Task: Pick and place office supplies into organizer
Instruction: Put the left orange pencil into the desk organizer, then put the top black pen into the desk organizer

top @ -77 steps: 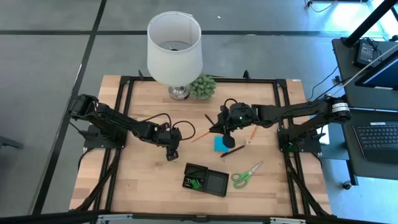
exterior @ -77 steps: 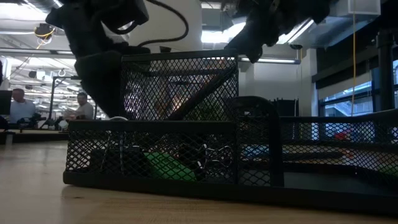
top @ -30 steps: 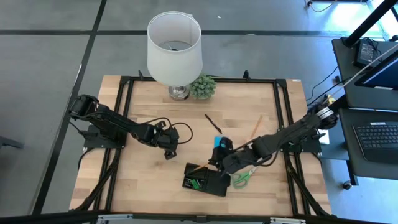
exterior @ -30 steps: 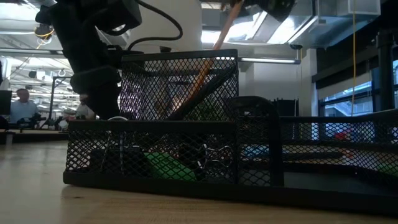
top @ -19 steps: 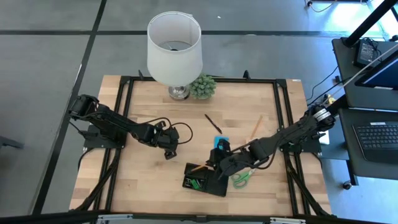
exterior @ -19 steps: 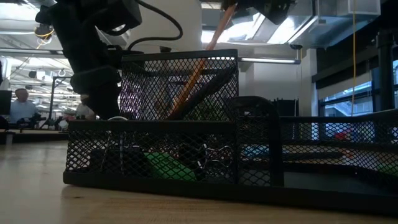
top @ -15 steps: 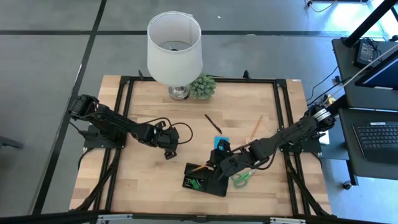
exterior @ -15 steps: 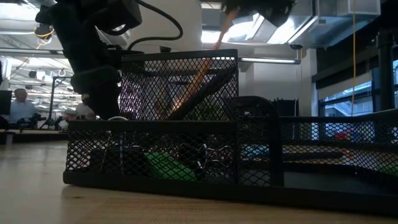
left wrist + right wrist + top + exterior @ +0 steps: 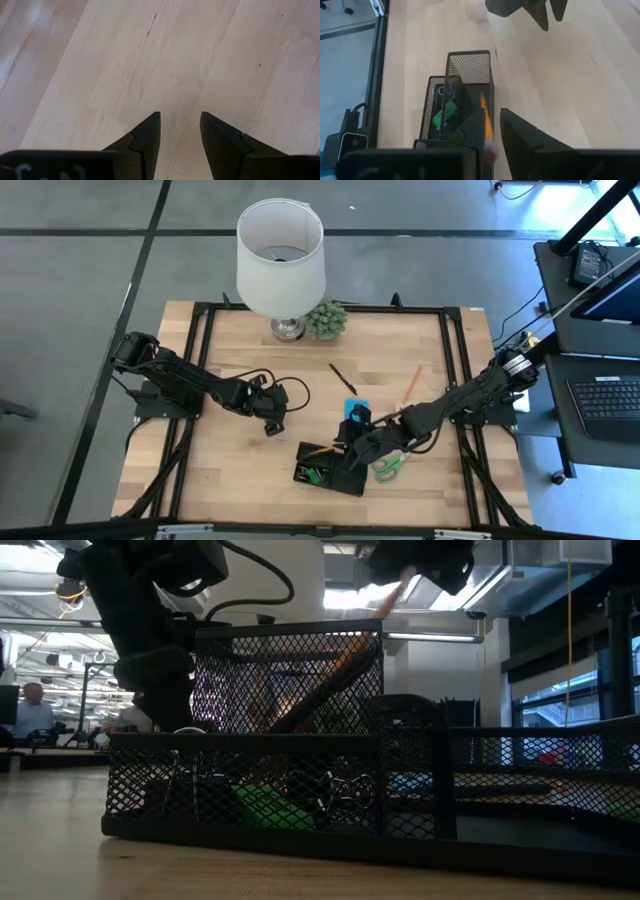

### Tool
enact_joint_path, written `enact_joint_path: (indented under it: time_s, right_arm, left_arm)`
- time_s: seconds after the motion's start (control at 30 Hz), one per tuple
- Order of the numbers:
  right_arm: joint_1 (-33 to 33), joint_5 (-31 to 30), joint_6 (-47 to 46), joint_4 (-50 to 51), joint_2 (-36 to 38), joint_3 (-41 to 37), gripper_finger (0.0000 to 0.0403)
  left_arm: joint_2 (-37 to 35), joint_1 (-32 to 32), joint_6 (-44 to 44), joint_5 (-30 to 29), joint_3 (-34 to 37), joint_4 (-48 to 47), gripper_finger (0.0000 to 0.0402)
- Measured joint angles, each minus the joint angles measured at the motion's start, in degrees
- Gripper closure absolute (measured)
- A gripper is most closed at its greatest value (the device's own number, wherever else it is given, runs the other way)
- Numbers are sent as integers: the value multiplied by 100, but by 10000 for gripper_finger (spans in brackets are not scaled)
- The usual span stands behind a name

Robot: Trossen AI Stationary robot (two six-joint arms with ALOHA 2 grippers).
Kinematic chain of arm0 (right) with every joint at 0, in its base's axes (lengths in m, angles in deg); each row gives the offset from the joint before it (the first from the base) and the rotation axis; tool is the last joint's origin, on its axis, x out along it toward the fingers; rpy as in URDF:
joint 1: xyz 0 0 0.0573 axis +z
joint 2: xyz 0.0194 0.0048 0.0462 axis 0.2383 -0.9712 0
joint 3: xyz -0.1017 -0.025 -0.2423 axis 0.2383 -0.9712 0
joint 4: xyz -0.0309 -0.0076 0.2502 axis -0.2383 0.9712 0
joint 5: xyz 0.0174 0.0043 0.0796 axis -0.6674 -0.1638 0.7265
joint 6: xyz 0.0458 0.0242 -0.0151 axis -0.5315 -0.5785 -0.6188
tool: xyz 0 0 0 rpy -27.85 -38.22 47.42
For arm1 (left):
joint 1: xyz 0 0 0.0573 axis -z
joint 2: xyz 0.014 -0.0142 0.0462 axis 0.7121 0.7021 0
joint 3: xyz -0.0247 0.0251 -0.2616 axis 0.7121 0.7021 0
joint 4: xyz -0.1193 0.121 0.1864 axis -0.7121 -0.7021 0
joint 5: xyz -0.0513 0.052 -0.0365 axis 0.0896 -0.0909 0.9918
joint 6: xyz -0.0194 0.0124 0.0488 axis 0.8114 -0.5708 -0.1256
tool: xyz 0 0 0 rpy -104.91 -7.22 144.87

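The black mesh organizer [image 9: 346, 476] stands near the table's front edge, with a green piece [image 9: 449, 112] in one low compartment. An orange pencil [image 9: 485, 120] stands slanted in its tall cup [image 9: 290, 680], its upper part resting on the cup's rim. My right gripper [image 9: 492, 135] hovers just above the cup, over the pencil's eraser end [image 9: 490, 152], with a gap between its fingers wider than the pencil. My left gripper [image 9: 180, 125] [image 9: 275, 425] waits open over bare wood, left of the organizer. My right gripper has the pencil's eraser end [image 9: 488, 144] between its fingers, which come slanting down from the table's right. The pencil lies close against one finger [image 9: 472, 131] and clear of the other. I cannot tell whether that finger touches it.
Green-handled scissors [image 9: 390, 465] lie right of the organizer, and a blue pad [image 9: 354, 410] lies behind it. A black pen [image 9: 342, 377] and a wooden pencil [image 9: 411, 383] lie farther back. A white lamp [image 9: 281, 255] and a small plant [image 9: 326, 319] stand at the far edge.
My right gripper has sunk a little over the organizer. The orange pencil has tipped further over in the tall cup: its lower end has stayed inside, while its upper end has dropped and swung away from upright.
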Motion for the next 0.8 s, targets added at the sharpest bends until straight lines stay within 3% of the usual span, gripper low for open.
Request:
enact_joint_path:
  time_s: [0.27,0.47,0.63,0.8]
  right_arm:
    - [-2,49,-13,212,28,0,277]
    - [-39,52,-18,672,464,0,265]
    - [-76,47,-135,1544,1141,2,264]
    - [-373,33,-811,3177,1732,2,264]
  left_arm:
    - [0,2,0,0,0,0,270]
    - [0,2,0,2,0,-2,270]
    - [0,2,0,-21,0,0,270]
    - [0,1,1,-92,0,52,270]
